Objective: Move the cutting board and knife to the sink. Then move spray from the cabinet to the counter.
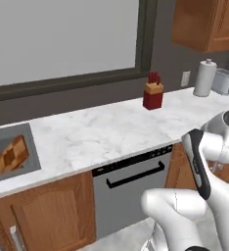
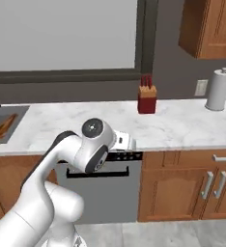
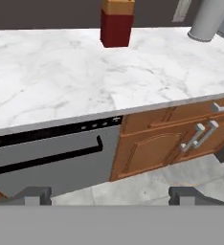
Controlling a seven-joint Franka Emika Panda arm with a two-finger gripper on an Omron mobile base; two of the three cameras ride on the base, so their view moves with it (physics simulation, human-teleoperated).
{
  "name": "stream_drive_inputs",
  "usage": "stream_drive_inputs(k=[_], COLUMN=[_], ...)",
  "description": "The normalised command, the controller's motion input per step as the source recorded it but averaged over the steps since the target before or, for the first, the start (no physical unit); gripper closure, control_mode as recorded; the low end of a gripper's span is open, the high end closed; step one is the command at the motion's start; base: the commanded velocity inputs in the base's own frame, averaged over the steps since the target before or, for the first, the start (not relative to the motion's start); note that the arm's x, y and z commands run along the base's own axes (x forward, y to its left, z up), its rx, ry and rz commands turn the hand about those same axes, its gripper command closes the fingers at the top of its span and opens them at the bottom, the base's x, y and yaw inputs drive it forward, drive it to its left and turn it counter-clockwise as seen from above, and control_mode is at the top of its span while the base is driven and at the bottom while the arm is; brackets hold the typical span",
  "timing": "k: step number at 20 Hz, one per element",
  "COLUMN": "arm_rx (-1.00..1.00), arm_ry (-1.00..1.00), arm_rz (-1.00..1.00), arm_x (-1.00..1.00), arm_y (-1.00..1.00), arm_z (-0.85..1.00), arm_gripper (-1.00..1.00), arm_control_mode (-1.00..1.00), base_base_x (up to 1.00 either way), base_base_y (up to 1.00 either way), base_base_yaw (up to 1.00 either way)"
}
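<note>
the cutting board (image 1: pixel 9 157) lies inside the sink (image 1: pixel 32 152) at the far left of the white marble worktop (image 1: pixel 102 135), tilted with one end against the basin wall; in the right base view a thin brown strip of it shows in the same basin. the knife is too small to make out in these pictures. the fingers (image 3: pixel 109 195) stand wide apart and hold nothing; the two dark tips rise at the bottom of the hand view, which looks over the front edge of the worktop. they hang in front of the lower cabinets, away from the worktop, not touching anything. below the worktop edge sits a grey dishwasher (image 3: pixel 51 155) with a black control strip and a black bar handle, and just beside it, to the right, brown wooden doors (image 3: pixel 154 148) with grey handles. on the worktop near the back wall stands a red knife block (image 1: pixel 153 93) with a light wooden top, well apart from the sink. further right stands a white paper towel roll (image 1: pixel 204 78), and beside it a silver toaster (image 1: pixel 225 81). above these two hangs a reddish-brown wall cabinet (image 1: pixel 204 24), its door closed. a large window (image 1: pixel 62 39) with a dark frame fills the wall behind the sink and the middle of the worktop. the white arm (image 2: pixel 86 149) bends low in front of the dishwasher.
</note>
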Motion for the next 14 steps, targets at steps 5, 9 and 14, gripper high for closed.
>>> stream_drive_inputs(k=[5,9,14], arm_rx=[0.0,0.0,0.0], arm_ry=[0.0,0.0,0.0], arm_rz=[0.0,0.0,0.0], arm_x=[0.0,0.0,0.0], arm_y=[0.0,0.0,0.0], arm_z=[0.0,0.0,0.0], arm_gripper=[-1.0,-1.0,-1.0], arm_control_mode=[1.0,1.0,1.0], base_base_x=[0.0,-0.06,-0.28], base_base_y=[-0.7,-0.82,-0.85], base_base_yaw=[-0.6,-0.54,-0.5])
